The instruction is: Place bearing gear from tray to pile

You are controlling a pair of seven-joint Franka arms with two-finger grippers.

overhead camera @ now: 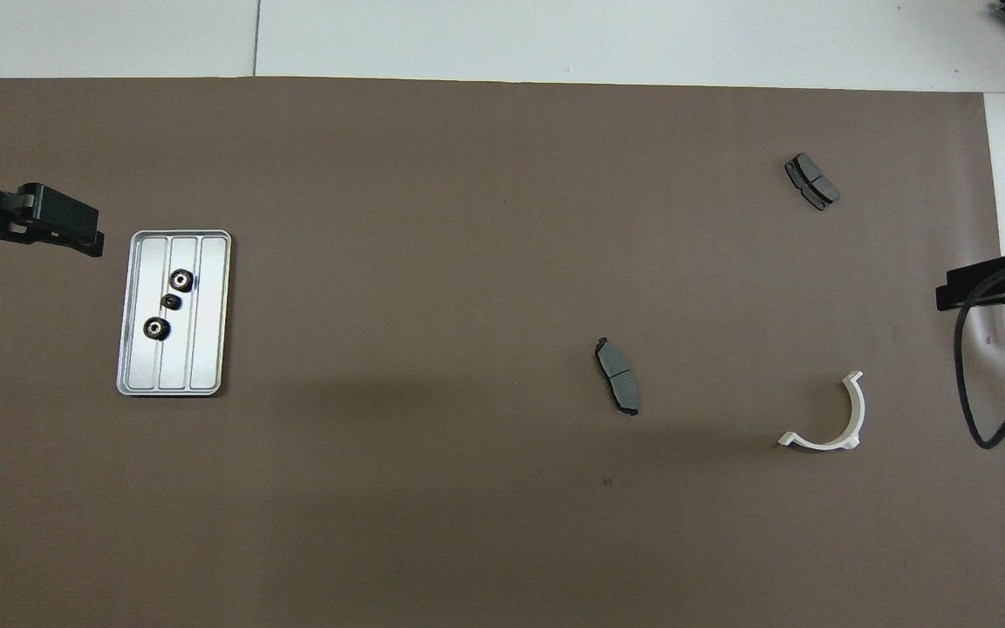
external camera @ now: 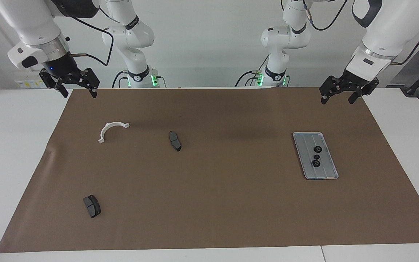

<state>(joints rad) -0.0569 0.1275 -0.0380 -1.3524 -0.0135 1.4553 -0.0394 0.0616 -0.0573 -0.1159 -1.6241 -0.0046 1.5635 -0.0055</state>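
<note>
Three black bearing gears (external camera: 318,149) (overhead camera: 181,280) lie in a row on the silver ridged tray (external camera: 326,173) (overhead camera: 206,349), toward the left arm's end of the table. The pile is a loose scatter toward the right arm's end: a white half-ring bracket (external camera: 116,124) (overhead camera: 857,414) and two dark brake pads (external camera: 175,141) (overhead camera: 618,376), (external camera: 91,206) (overhead camera: 812,181). My left gripper (external camera: 338,99) (overhead camera: 92,244) hangs open and empty over the mat's left end. My right gripper (external camera: 79,94) (overhead camera: 947,298) hangs open and empty over the mat's right end.
A brown mat (external camera: 231,203) (overhead camera: 433,523) covers most of the white table (external camera: 9,153). A black cable (overhead camera: 969,384) loops down from the right arm over the mat's edge. Wide bare mat separates the tray from the scattered parts.
</note>
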